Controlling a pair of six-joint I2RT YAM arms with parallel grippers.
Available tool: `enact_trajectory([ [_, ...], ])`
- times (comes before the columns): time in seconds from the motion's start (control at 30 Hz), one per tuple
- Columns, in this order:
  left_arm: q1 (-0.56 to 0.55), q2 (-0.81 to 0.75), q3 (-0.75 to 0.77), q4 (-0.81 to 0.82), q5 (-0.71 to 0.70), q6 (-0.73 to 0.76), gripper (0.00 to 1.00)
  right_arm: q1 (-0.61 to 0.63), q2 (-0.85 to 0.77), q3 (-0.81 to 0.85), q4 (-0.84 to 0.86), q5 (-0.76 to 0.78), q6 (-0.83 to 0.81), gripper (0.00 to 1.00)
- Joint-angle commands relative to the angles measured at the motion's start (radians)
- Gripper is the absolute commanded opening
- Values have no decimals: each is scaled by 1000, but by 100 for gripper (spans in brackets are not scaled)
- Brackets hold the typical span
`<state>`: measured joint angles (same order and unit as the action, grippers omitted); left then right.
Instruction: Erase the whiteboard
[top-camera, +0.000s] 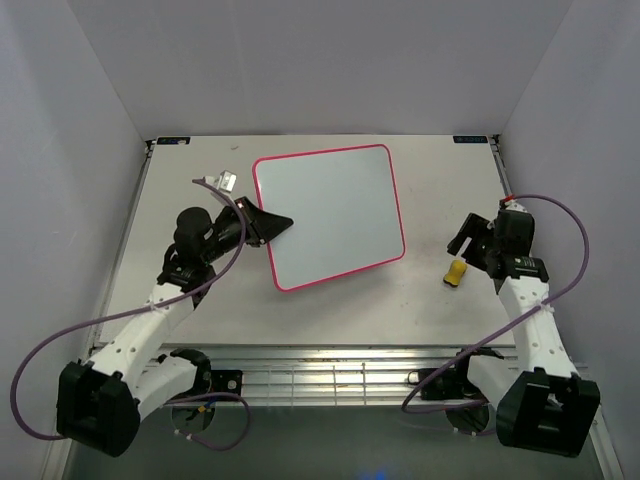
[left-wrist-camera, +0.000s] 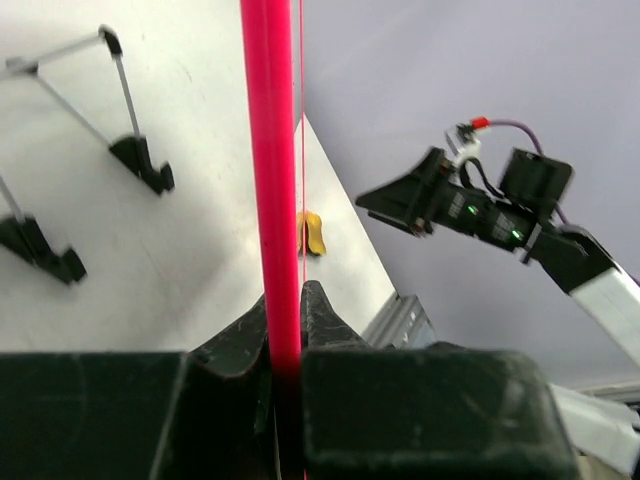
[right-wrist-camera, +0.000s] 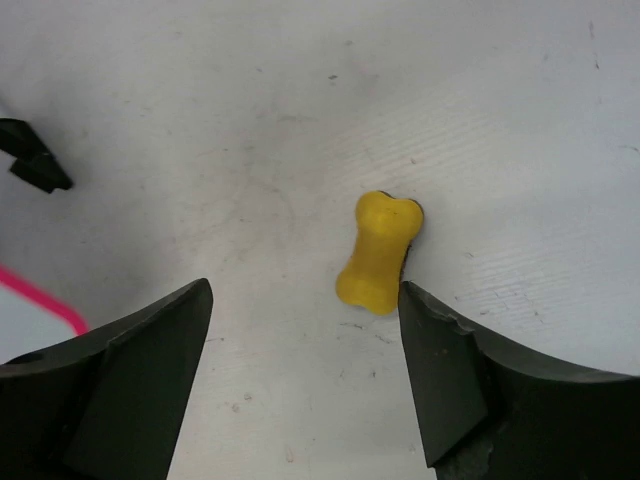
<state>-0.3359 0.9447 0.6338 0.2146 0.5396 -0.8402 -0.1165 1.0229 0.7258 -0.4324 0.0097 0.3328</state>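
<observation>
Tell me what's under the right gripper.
A yellow bone-shaped eraser lies on the table below the open right gripper. The eraser's underside is covered; only a dark edge shows.

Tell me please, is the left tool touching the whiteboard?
Touching. The left wrist view shows the pink frame of the whiteboard pinched between the two fingers of the left tool, with no gap on either side.

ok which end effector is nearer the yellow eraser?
Right. The right end effector is open right by the eraser; the left end effector is far off, shut on the whiteboard.
</observation>
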Motion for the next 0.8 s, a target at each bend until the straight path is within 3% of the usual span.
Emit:
enact_trajectory([
  [0.0, 1, 86, 133, 313, 31, 55, 0, 3, -116, -6, -3, -141, -23, 82],
  [0.07, 5, 176, 173, 356, 45, 93, 0, 8, -151, -22, 17, -221, -12, 98],
  [0.2, 11, 311, 242, 530, 68, 150, 0, 24, -225, -37, 15, -292, -3, 90],
  [0.57, 120, 663, 328, 1037, 201, 75, 0, 75, -265, -57, -2, -324, -15, 90],
  [0.77, 140, 778, 343, 1089, 206, 115, 0, 92, -274, -48, -15, -330, -18, 90],
])
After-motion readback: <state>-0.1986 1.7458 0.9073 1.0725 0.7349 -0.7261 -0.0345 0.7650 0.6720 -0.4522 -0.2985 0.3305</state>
